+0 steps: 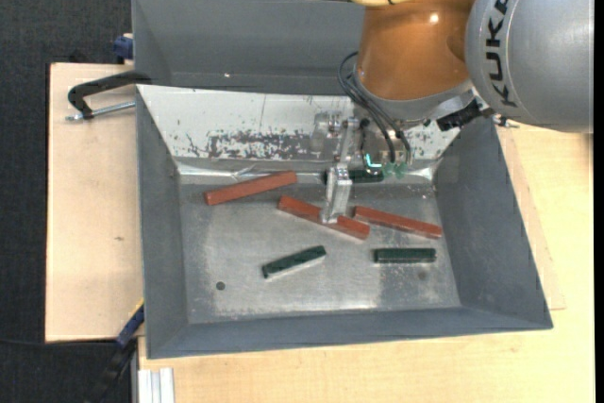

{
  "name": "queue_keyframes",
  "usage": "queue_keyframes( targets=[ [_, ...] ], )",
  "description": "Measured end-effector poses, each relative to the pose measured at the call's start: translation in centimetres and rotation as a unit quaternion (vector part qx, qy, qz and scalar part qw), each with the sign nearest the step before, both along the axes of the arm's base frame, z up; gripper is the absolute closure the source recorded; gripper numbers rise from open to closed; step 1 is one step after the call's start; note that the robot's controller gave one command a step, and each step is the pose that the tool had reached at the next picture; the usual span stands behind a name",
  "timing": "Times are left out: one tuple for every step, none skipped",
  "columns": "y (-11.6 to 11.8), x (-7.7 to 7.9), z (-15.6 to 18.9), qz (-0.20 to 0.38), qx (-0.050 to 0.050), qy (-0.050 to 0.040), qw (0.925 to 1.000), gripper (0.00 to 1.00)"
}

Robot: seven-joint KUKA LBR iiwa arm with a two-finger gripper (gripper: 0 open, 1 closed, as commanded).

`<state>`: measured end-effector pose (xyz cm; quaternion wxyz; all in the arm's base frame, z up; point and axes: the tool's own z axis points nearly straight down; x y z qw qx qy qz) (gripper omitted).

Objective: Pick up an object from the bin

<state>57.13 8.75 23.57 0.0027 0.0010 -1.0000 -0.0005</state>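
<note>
My gripper (333,209) hangs low in the middle of the bin, its tip right at the middle red-brown stick (309,209), which lies slanted on the bin floor. The view does not show whether the stick is gripped. A second red-brown stick (250,191) lies to the left. A third red-brown stick (398,222) lies just to the right.
Two dark green sticks lie nearer the front, one (293,261) at the centre and one (404,254) to the right. A small dark speck (220,287) sits at the front left. The arm with its orange cover hangs over the bin's back right.
</note>
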Motion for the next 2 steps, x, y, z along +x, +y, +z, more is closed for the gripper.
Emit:
queue_keyframes(
  targets=[
    [0.0,0.2,0.4,-0.001,0.000,-0.0040,1.0000,0.00],
    [-0.3,-0.3,-3.8,0.016,0.001,-0.0078,0.9998,0.00]
  ],
)
